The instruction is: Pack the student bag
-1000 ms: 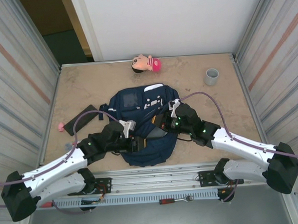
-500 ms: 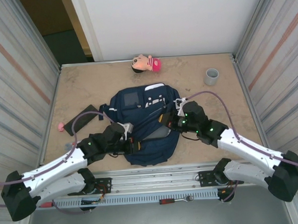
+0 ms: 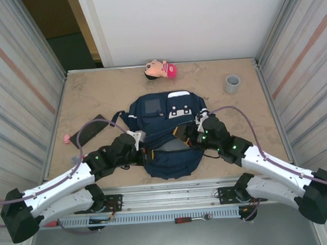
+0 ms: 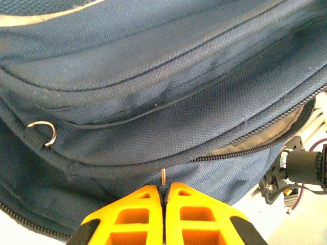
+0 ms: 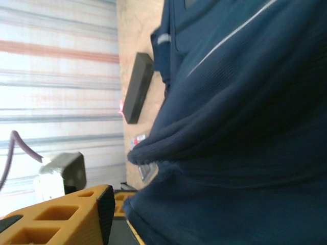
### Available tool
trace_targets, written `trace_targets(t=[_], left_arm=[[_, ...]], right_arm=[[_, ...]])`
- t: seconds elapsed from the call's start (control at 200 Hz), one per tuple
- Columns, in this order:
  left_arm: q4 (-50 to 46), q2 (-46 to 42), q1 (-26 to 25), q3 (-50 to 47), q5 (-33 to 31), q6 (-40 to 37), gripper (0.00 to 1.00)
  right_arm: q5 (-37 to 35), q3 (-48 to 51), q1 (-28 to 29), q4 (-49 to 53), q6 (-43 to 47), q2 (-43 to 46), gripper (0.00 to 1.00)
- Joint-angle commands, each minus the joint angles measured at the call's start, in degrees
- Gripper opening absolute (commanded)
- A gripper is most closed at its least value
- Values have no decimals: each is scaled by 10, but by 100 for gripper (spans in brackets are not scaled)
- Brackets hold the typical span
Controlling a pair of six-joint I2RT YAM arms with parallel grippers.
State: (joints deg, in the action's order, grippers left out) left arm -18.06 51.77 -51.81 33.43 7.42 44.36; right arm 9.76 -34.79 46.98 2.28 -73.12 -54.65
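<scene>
Tabletop (image 3: 96,98): left gripper (image 4: 163,188) pinches metal ring (image 4: 163,175) on student bag (image 4: 153,102).

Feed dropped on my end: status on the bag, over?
Left gripper shut on zipper pull. Right gripper against student bag, grip unclear. Main zip partly open. Black case, doll lie apart from it.

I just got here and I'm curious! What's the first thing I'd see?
A big navy-blue backpack lies in the middle of the table. The left gripper is pinched shut on a little metal ring by its zipper. A doll in a pink outfit lies at the far edge.
</scene>
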Motion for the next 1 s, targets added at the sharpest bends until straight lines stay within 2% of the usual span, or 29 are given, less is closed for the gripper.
trace_targets(t=[0.0, 0.155, 0.18, 0.291, 0.391, 0.536, 0.626, 0.681, 0.722, 0.857, 0.932, 0.997], left_arm=[[66, 13, 2, 33, -8, -26, 0], [76, 28, 2, 39, -6, -27, 0], [77, 27, 2, 39, -7, -27, 0], [59, 22, 2, 38, -25, -26, 0], [15, 9, 8, 33, -56, -27, 0], [-22, -25, 25, 3, -80, -17, 0], [1, -42, 25, -18, -77, -13, 0], [26, -44, 25, -26, -69, -14, 0], [44, -39, 25, -27, -61, -17, 0], [100, -4, 24, -17, -38, -31, 0], [119, 20, 24, -5, -28, -40, 0], [137, 38, 22, 5, -21, -43, 0]], right_arm=[[-33, -1, 24, -57, -37, -18, 54], [-32, -21, 43, -61, -38, -76, 51], [-29, -22, 43, -62, -37, -81, 48], [-16, -26, 33, -58, -26, -79, 24], [13, -32, -8, -3, 1, -43, 9], [79, -41, -109, 103, 53, 42, 5], [101, -44, -165, 162, 74, 77, 8], [104, -35, -175, 156, 66, 88, 10], [105, -25, -173, 138, 40, 89, 16], [65, -12, -118, 89, 1, 71, 47], [26, -16, -74, 73, -7, 52, 54], [7, -15, -45, 47, -20, 29, 56]])
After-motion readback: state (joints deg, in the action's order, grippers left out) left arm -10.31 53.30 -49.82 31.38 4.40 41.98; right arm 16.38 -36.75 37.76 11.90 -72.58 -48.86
